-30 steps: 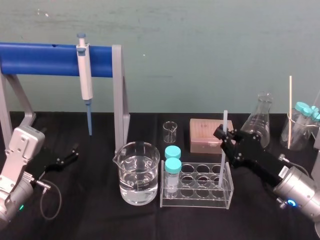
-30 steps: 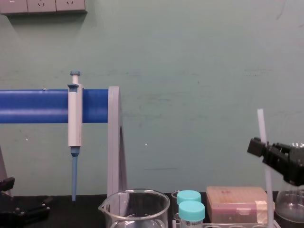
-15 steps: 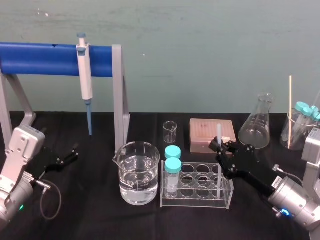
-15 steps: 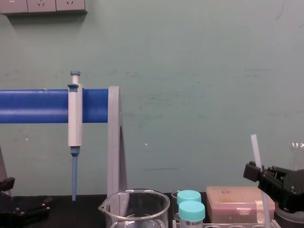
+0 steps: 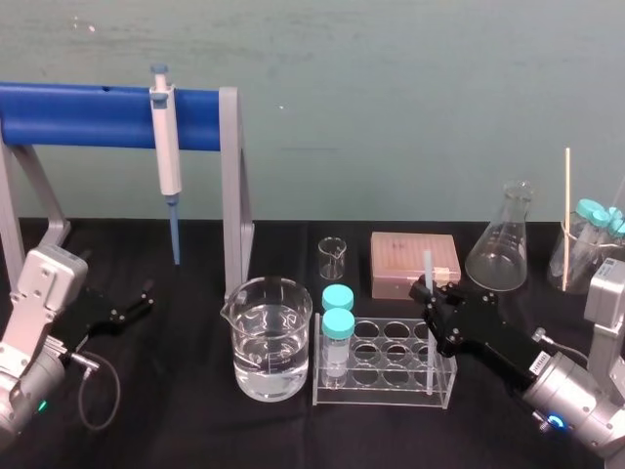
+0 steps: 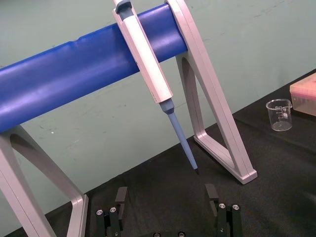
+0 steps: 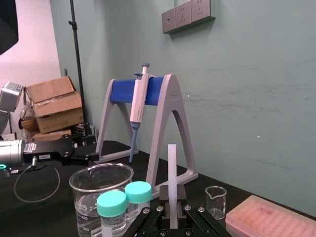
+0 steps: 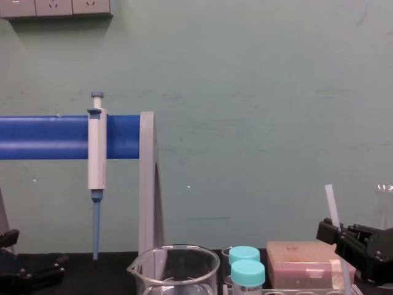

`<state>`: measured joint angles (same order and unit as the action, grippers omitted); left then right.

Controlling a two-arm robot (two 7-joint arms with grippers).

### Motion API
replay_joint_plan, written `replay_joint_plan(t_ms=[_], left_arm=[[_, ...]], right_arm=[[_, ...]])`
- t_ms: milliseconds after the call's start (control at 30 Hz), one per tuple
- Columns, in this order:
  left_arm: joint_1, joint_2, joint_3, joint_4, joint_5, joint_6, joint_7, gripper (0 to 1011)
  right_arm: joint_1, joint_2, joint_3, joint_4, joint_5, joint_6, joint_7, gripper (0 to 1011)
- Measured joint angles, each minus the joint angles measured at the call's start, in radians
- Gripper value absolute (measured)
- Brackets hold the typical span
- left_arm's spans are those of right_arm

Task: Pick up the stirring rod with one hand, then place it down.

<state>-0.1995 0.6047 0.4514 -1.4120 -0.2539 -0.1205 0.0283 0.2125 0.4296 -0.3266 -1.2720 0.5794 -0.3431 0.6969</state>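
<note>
A black worktop (image 5: 195,420) spans the scene. At its far left stands a pipette stand (image 5: 232,195) with grey legs and a blue crossbar. Near the middle sits a glass beaker (image 5: 266,337) part-filled with clear liquid, and a clear tube rack (image 5: 386,363) is just beside it on the right. Farther back are a small empty beaker (image 5: 332,258), a tan box (image 5: 414,262) and a conical flask (image 5: 500,249). A glass container (image 5: 586,256) stands at the far right edge.

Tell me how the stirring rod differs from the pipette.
The stirring rod is translucent white; the pipette is white with a blue tip. The rod is clamped in the right gripper at the tube rack; the pipette hangs untouched on the blue stand. The left gripper sits open beside that stand. Both stand roughly upright.
</note>
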Motion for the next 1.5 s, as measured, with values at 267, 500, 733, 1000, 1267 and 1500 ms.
replay_joint_plan(t_ms=[267,500,733,1000,1267,1500], left_arm=[[0.000,0.000,0.000,0.000,0.000,0.000,0.000,1000],[0.000,0.000,0.000,0.000,0.000,0.000,0.000,1000],[0.000,0.000,0.000,0.000,0.000,0.000,0.000,1000],[0.000,0.000,0.000,0.000,0.000,0.000,0.000,1000],[0.000,0.000,0.000,0.000,0.000,0.000,0.000,1000],[0.000,0.000,0.000,0.000,0.000,0.000,0.000,1000]], right_arm=[[0.001,0.001,0.000,0.000,0.001,0.000,0.002,137],[0.001,0.001,0.000,0.000,0.003,0.000,0.003,329],[0.002,0.001,0.000,0.000,0.004,0.000,0.004,556],[0.002,0.001,0.000,0.000,0.005,0.001,0.005,810],[-0.022,-0.008,0.053,-0.045,-0.072,0.005,-0.158,1003],[-0.062,-0.035,0.114,-0.071,-0.184,0.131,-0.414,1003]])
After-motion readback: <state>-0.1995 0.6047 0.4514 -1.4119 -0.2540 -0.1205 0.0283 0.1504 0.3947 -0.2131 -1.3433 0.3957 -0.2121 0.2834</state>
